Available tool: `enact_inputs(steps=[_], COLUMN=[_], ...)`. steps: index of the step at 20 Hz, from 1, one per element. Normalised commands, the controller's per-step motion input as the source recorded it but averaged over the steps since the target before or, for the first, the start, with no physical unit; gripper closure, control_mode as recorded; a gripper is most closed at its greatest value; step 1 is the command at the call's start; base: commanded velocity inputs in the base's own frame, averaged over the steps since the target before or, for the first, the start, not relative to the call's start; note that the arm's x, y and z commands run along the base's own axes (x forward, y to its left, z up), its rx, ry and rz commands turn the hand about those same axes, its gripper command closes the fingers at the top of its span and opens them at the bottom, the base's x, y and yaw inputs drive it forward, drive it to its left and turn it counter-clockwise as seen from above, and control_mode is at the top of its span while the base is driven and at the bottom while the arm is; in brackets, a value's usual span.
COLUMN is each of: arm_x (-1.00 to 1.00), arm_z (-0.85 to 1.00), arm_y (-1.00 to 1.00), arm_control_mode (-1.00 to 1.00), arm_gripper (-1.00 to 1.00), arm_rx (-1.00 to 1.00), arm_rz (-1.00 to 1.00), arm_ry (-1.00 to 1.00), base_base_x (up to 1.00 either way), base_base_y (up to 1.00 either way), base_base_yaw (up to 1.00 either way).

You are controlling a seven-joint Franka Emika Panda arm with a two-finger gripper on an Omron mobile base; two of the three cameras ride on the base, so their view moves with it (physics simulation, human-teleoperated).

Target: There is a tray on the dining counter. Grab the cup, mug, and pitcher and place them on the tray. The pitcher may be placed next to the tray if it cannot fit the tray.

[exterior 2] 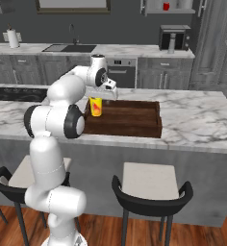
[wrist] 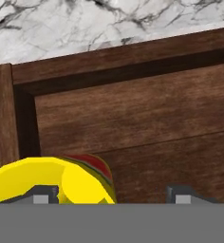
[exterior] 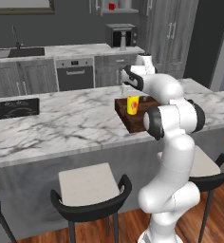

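Observation:
The yellow cup (exterior: 132, 105) (exterior 2: 95, 106) (wrist: 80, 180) stands upright in the left end of the dark wooden tray (exterior: 131, 125) (exterior 2: 130, 117) (wrist: 133, 118), which lies on the dining counter (exterior: 61, 123) (exterior 2: 197, 120). My gripper (exterior: 127, 90) (exterior 2: 109, 94) (wrist: 112, 195) hovers just above the cup, open, its fingertips (wrist: 45, 194) spread wide and gripping nothing. The red mug (exterior: 112, 6) (exterior 2: 166, 6) sits on a high wall shelf. On the back worktop, the pale grey pitcher (exterior: 123, 42) (exterior 2: 171, 44) stands in front of a coffee machine.
Grey-seated bar stools (exterior: 91, 185) (exterior 2: 151, 180) line the counter's near side. A black cooktop (exterior: 14, 108) (exterior 2: 17, 93) sits in the counter's left part. Behind are an oven (exterior: 75, 73), a sink (exterior 2: 69, 48) and tall cabinets (exterior 2: 216, 38).

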Motion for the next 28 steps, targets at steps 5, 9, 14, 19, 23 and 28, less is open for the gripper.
enact_inputs(steps=[5, 9, 14, 19, 23, 28], arm_x=[0.00, -0.13, -0.11, -0.56, -0.98, -0.96], arm_z=[0.15, 0.41, 0.42, 0.22, 0.08, 0.22], arm_y=[0.00, -0.05, -0.19, -0.32, -0.06, 0.00], arm_control_mode=[-1.00, -1.00, -1.00, -1.00, -1.00, -1.00], arm_gripper=[-1.00, -1.00, -1.00, -1.00, -1.00, -1.00], arm_rx=[0.00, 0.00, 0.00, 0.00, 0.00, 0.00], arm_rz=[0.00, 0.00, 0.00, 0.00, 0.00, 0.04], arm_ry=[-0.02, -0.08, -0.06, 0.00, 0.00, 0.00], base_base_x=[0.00, 0.00, 0.00, 0.00, 0.00, 0.00], base_base_y=[0.00, 0.00, 0.00, 0.00, 0.00, 0.00], base_base_yaw=[0.00, 0.00, 0.00, 0.00, 0.00, 0.00])
